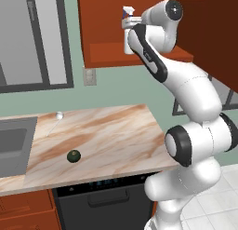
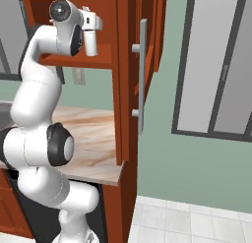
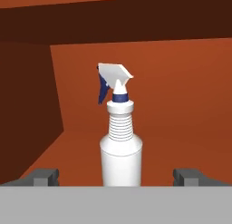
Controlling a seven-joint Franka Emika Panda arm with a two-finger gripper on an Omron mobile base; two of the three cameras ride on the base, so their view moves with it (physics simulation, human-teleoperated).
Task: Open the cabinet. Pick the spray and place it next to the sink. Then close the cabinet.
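Note:
The cabinet [image 1: 104, 19] stands open, and its door [image 2: 125, 89] with the grey bar handle [image 2: 142, 75] is swung out edge-on. The white spray [image 3: 120, 146] with its blue nozzle stands upright on the cabinet's bottom shelf [image 1: 116, 54]. It also shows as the spray [image 1: 127, 38] centred between my fingertips. My gripper [image 3: 118, 177] is open inside the cabinet. Its fingertips [image 3: 45, 177] are spread wide on either side of the bottle's base, apart from it. The sink [image 1: 14, 138] lies at the far left of the counter.
A marble counter [image 1: 111, 131] runs below the cabinet, with a dark green ball [image 1: 73, 155] and a small white ball [image 1: 59, 115] on it. A dark dishwasher front [image 1: 102, 201] sits under the counter. Windows [image 2: 221, 65] line the wall to the right.

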